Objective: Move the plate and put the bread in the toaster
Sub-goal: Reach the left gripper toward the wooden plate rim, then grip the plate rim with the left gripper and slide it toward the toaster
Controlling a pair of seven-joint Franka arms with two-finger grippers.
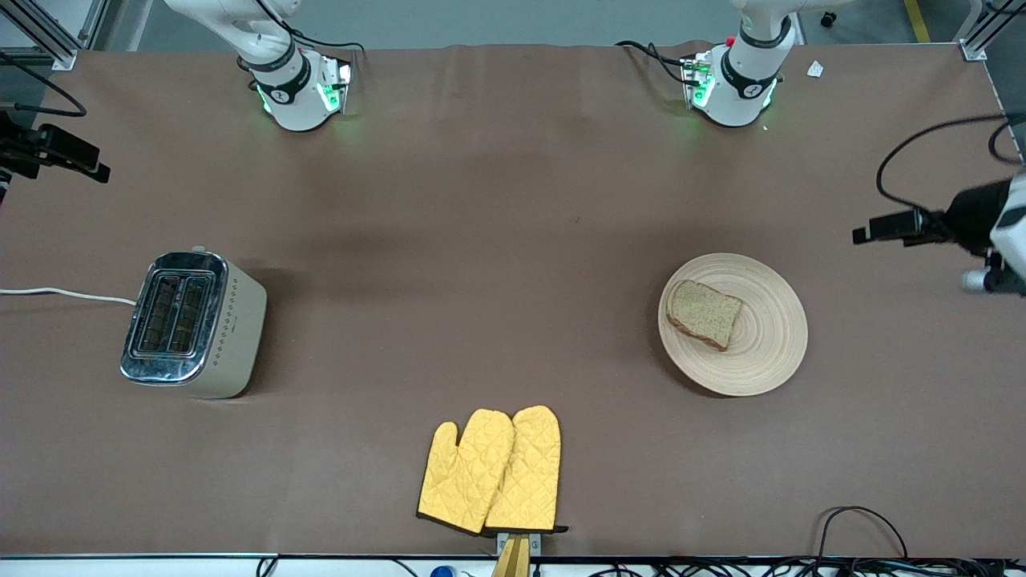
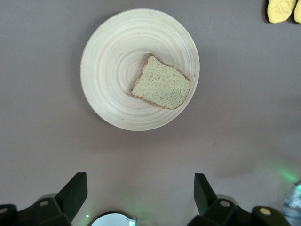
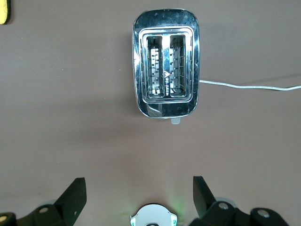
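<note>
The light tan wooden plate (image 1: 761, 353) lies on the brown table toward the left arm's end. The slice of brown bread (image 1: 704, 314) lies flat on it, off centre. The cream toaster (image 1: 191, 323) with a chrome top stands toward the right arm's end, both slots empty. My left gripper (image 2: 139, 193) is open and empty, high over the table, with the plate (image 2: 113, 94) and the bread (image 2: 161, 87) below it. My right gripper (image 3: 138, 195) is open and empty, high over the table, with the toaster (image 3: 166, 61) below it.
A pair of yellow oven mitts (image 1: 493, 473) lies near the table's front edge, midway between toaster and plate. The toaster's white cord (image 1: 64, 294) runs off the table's end. The arms' bases (image 1: 300, 88) (image 1: 733, 84) stand along the table's edge farthest from the front camera.
</note>
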